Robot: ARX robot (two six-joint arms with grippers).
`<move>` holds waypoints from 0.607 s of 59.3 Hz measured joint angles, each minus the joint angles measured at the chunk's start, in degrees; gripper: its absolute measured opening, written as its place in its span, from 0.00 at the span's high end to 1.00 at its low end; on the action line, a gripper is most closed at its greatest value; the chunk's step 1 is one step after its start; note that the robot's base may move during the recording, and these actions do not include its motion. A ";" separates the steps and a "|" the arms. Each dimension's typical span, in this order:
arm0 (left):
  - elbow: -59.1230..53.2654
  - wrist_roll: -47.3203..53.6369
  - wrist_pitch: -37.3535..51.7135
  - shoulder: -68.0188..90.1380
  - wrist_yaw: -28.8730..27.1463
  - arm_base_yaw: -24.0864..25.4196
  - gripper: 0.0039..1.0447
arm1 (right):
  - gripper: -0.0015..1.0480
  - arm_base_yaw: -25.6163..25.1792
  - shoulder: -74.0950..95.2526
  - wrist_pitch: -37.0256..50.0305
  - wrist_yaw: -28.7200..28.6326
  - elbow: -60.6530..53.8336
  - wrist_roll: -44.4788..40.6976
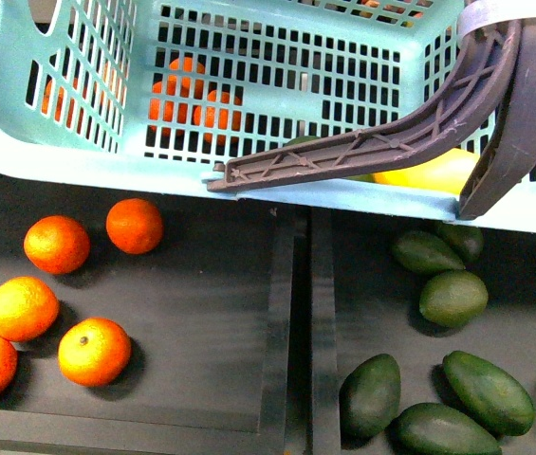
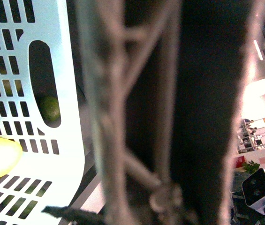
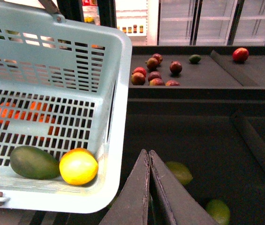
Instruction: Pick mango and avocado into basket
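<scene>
Mango (image 3: 78,166) and avocado (image 3: 33,162) lie touching inside basket (image 3: 118,93). Right gripper (image 3: 147,157), beside basket, has its fingers pressed together and holds nothing. Left gripper's state cannot be told.

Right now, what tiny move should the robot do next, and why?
Probably draw the right gripper away: its fingers are together and empty, and the smooth yellow mango and dark green avocado both lie in the light teal slotted basket.

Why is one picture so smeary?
Left wrist view: a gripper finger sits very close to the lens, so it smears, and the lit room behind glares white. Front view: sharp, evenly lit. Right wrist view: clear too.
</scene>
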 joint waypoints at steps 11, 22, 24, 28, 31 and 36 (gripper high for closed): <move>0.00 0.00 0.00 0.00 0.22 -0.02 0.94 | 0.98 0.00 -6.91 -8.79 -0.02 0.00 0.00; 0.00 0.04 0.00 0.00 0.17 -0.02 0.94 | 0.98 0.00 -10.86 -11.19 0.09 0.00 0.00; 0.00 0.09 0.00 0.00 0.13 -0.04 0.94 | 0.98 0.00 -10.88 -11.26 0.09 0.00 0.00; 0.00 -0.17 0.00 0.00 0.11 -0.02 0.94 | 0.98 0.00 -10.99 -11.28 0.11 0.00 0.00; 0.00 -0.07 0.00 0.00 0.11 -0.02 0.94 | 0.98 0.00 -11.02 -11.30 0.11 0.00 0.00; 0.00 0.02 0.00 0.00 0.13 -0.02 0.94 | 0.82 0.00 -11.02 -11.30 0.11 0.00 -0.04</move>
